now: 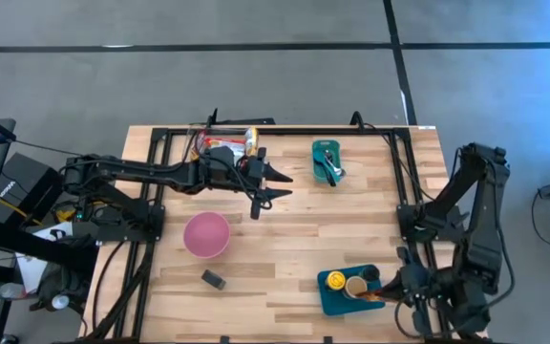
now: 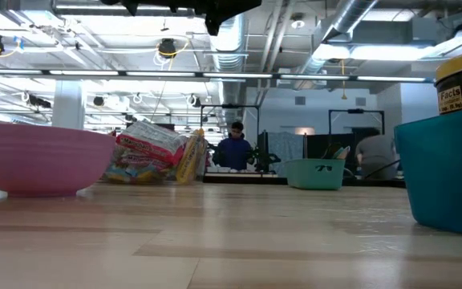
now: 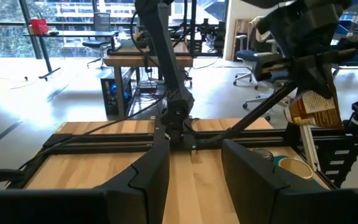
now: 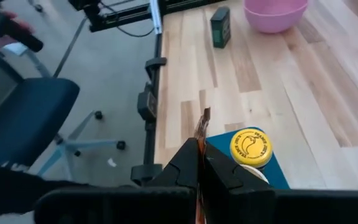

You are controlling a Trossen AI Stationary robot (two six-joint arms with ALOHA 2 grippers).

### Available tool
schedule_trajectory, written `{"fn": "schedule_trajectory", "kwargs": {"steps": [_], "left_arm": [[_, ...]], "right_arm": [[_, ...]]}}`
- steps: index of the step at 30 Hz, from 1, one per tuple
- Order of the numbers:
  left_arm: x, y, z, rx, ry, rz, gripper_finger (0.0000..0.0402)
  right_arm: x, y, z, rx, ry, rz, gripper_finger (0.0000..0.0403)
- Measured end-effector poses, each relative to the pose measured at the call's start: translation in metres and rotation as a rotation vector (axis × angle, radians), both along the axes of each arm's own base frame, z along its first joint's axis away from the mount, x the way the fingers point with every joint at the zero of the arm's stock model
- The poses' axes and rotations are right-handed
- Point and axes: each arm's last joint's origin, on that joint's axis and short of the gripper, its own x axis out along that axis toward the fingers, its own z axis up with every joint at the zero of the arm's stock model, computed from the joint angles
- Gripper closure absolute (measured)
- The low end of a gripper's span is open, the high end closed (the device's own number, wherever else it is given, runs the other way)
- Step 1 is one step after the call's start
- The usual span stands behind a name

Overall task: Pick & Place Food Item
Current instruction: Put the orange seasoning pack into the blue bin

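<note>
Food packets [image 1: 225, 143] lie at the surface's [image 1: 285, 248] far edge, left of centre. We see the left end effector [image 1: 277, 183] just beside them above the surface, its fingers apart and holding nothing. A pink bowl [image 1: 206, 234] sits nearer the front. The right end effector [image 4: 199, 163] is closed, holding a thin brown item, over the teal tray [image 1: 337, 296] at the front-right corner.

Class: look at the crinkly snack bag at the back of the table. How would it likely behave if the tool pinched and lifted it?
The snack bag looks crumpled and puffy, so it would probably flex and sag rather than hold its shape. Its glossy film may slip in a shallow pinch. It seems light for its bulk, so a push would likely slide it rather than tip it.
</note>
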Motion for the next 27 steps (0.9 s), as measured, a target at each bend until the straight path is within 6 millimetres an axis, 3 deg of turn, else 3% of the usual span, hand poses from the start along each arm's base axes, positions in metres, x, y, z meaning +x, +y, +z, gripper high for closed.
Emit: {"fn": "schedule_trajectory", "kwargs": {"steps": [16,27], "left_arm": [[0.000,0.000,0.000,0.000,0.001,0.000,0.0262],[0.000,0.000,0.000,0.000,0.002,0.000,0.0262]], "right_arm": [[0.015,0.031,-0.041,-0.037,-0.015,-0.153,0.0403],[0.041,0.048,-0.060,0.003,-0.059,-0.232,0.0403]]}}
